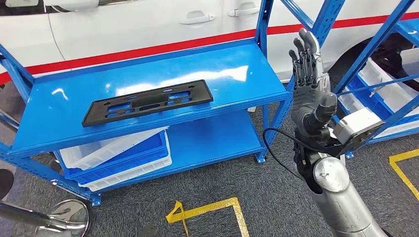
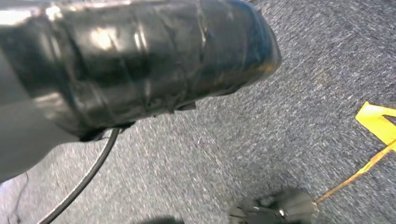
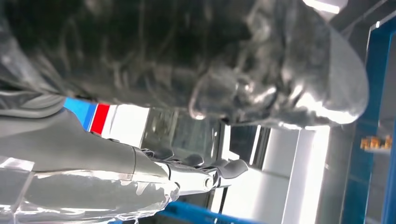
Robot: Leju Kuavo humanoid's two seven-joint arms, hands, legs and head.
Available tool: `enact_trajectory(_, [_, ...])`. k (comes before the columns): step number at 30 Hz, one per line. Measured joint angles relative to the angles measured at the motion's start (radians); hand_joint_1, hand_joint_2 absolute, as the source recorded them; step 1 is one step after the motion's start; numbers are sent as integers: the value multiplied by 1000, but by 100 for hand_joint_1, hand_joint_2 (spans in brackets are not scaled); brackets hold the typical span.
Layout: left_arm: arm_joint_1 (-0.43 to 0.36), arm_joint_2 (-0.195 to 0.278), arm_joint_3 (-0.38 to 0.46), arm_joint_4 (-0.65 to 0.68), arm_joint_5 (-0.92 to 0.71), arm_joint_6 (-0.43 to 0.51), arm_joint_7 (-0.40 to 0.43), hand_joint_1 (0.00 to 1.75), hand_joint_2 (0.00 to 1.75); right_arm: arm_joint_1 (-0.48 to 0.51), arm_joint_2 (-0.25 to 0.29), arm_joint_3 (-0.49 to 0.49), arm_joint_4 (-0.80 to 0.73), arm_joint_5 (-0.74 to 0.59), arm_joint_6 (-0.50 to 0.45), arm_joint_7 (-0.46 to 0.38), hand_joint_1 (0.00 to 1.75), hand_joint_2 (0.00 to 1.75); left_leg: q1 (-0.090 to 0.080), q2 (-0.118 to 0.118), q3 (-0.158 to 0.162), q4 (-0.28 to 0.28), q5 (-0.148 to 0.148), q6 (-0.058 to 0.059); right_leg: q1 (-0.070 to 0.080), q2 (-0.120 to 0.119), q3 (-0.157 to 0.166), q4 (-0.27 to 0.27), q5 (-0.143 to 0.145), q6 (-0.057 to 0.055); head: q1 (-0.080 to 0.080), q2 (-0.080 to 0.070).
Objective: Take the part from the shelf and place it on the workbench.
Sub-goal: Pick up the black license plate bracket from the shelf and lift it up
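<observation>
From the head view, the flat black plastic plate-holder part (image 1: 147, 102) is lying on the top deck of the glossy blue metal shelf (image 1: 232, 74), set at a slight slant, its long rectangular frame pierced by several cut-out windows and small holes. Nothing is touching it. Off beside the shelf's corner post, the right hand (image 1: 310, 84) is standing raised on its silver arm, palm facing sideways, dark fingers (image 1: 302, 54) stretched upward and held close side by side, gripping nothing, well apart from the part. Beneath the top deck, white and blue plastic bins (image 1: 118, 153) are sitting stacked on the lower level. A white car with a red stripe (image 1: 148, 29) is parked behind, and yellow floor tape (image 1: 207, 207) is marking the grey carpet.

Over to the left wrist view: grey carpet (image 2: 289, 130) is blurring past with a scrap of the yellow tape; how the left hand is set cannot be told here.

Right wrist view now: the right hand's grey thumb and darker fingers are reaching out, possibly slightly curled, though glare is smearing the picture.
</observation>
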Motion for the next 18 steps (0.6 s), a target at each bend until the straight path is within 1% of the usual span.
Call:
enact_trajectory(1, [0,0,-1,0,0,0,0,0,0,0,0,0,1,0,0,0,0,0,4,8,-33,63,-24,-4,1,-13,1,0,-2,-2,-1,0])
enact_trajectory(2, [0,-1,-2,0,0,0,0,0,0,0,0,0,3,0,0,0,0,0,8,12,-55,104,-34,-7,1,-26,2,1,-4,-3,-1,0])
enact_trajectory(3, [0,-1,-4,0,0,0,0,0,0,0,0,1,5,0,0,0,0,0,12,14,-59,107,-25,-9,1,-39,3,1,-5,-2,-1,0])
enact_trajectory(4, [0,-1,-5,0,0,0,0,0,0,1,0,1,6,0,0,0,0,0,14,19,-41,69,2,-10,1,-50,6,1,-8,0,-2,0])
enact_trajectory(5, [1,-1,-5,0,0,0,0,0,0,0,1,1,6,0,0,0,0,0,16,30,-6,2,36,-11,0,-61,10,1,-11,2,-2,0])
enact_trajectory(6, [0,0,-6,0,0,0,0,0,0,0,1,1,7,0,0,0,0,0,14,49,33,-70,61,-9,2,-71,15,1,-15,7,-2,0])
enact_trajectory(7, [-1,0,-6,0,0,0,0,0,0,-1,1,1,7,0,0,0,0,0,11,62,63,-126,78,-5,4,-80,19,1,-19,12,-1,0])
enact_trajectory(8, [-2,0,-7,0,0,1,1,0,0,-2,1,1,7,-1,0,0,0,0,8,70,79,-157,83,1,6,-88,22,1,-22,17,1,0])
enact_trajectory(9, [-2,0,-8,0,0,2,2,0,0,-3,2,1,8,-3,0,0,0,0,4,69,83,-167,80,7,8,-96,24,1,-25,22,3,0])
enact_trajectory(11, [0,0,-9,0,1,5,3,0,0,-4,3,1,9,-11,5,-1,0,0,3,47,84,-171,82,20,5,-107,28,0,-31,33,7,0])
enact_trajectory(12, [0,1,-10,0,2,6,4,0,0,-4,4,1,9,-16,8,-1,0,0,3,37,87,-175,84,26,3,-98,26,8,-39,38,8,0])
enact_trajectory(13, [0,1,-11,0,2,6,4,0,0,-5,4,2,10,-19,11,-3,0,0,5,28,91,-178,85,32,0,-80,16,34,-56,41,10,0])
enact_trajectory(14, [0,2,-12,0,2,6,4,0,0,-7,5,2,10,-22,13,-5,0,0,6,19,94,-181,86,37,-1,-56,-6,80,-81,42,13,0])
enact_trajectory(15, [-1,2,-13,0,2,6,3,0,0,-8,5,2,11,-23,13,-6,0,0,5,10,96,-181,85,40,0,-33,-37,144,-110,41,15,0])
enact_trajectory(16, [-2,3,-14,0,1,5,3,0,0,-9,5,2,12,-24,14,-7,0,0,4,0,96,-181,85,43,1,-21,-74,212,-134,39,16,0])
enact_trajectory(17, [-2,3,-15,0,1,5,4,0,0,-8,5,2,14,-24,14,-7,0,0,2,-12,97,-180,84,45,2,-15,-105,263,-145,38,16,0])
enact_trajectory(18, [-1,3,-15,0,1,4,4,0,0,-8,5,2,17,-24,15,-8,0,0,0,-25,99,-180,83,46,2,-12,-121,280,-136,36,16,0])
